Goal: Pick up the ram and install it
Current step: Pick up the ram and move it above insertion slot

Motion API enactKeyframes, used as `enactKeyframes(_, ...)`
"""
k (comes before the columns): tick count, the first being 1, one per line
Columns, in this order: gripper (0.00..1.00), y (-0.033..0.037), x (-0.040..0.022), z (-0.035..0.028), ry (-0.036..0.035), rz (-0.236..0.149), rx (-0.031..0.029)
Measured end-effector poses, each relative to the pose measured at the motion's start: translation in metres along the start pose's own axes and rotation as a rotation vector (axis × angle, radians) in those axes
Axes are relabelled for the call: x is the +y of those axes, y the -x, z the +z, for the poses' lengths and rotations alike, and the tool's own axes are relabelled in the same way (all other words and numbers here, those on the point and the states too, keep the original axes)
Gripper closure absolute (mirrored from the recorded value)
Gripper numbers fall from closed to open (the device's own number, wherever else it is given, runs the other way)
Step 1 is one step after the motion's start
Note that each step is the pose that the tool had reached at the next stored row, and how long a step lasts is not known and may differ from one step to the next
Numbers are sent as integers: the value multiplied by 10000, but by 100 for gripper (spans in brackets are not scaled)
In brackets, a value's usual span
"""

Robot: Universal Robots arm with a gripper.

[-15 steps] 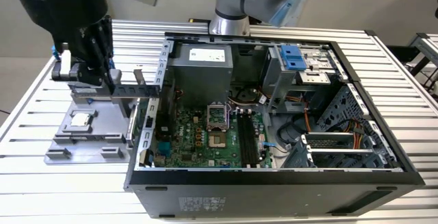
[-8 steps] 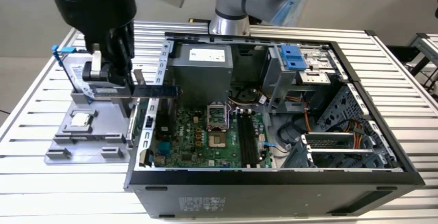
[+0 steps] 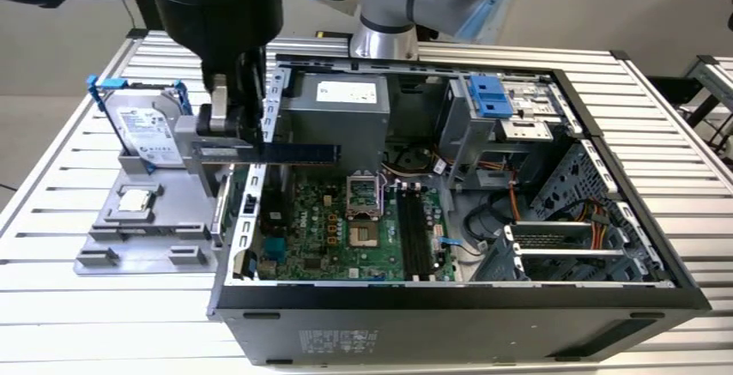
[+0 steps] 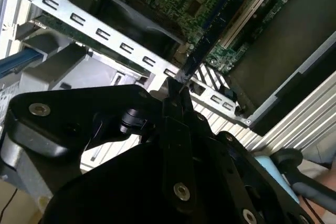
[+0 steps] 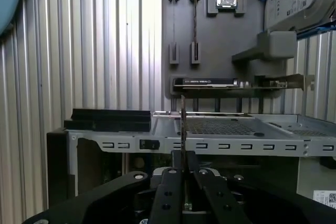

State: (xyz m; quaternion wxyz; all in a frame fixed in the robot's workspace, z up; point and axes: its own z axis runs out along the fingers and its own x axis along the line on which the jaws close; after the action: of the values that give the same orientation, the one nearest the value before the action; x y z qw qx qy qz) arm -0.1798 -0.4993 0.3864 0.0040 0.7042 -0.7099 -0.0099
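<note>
The ram [image 3: 304,151] is a thin dark-blue stick held level in the air, pointing toward the exterior view's right. My gripper [image 3: 229,150] is shut near its middle, above the left side wall of the open computer case [image 3: 246,212]. The stick's right end hangs over the green motherboard [image 3: 332,229]. The long black slots [image 3: 414,238] lie lower and further to the exterior view's right. In both wrist views the ram shows edge-on, as a thin strip [image 5: 182,121] [image 4: 210,30] rising from between the black fingers [image 5: 169,182] [image 4: 176,114].
A grey holder tray [image 3: 126,238] sits outside the case at the exterior view's left, carrying a silver hard drive [image 3: 149,130] with blue rails and a small square chip [image 3: 137,201]. A grey power supply [image 3: 338,117], drive cages [image 3: 504,109] and cables fill the case's back and right.
</note>
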Motion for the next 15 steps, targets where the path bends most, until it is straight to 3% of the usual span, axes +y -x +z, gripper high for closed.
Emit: enactKeyframes(15,100,5,-681,-13,7,-1,1)
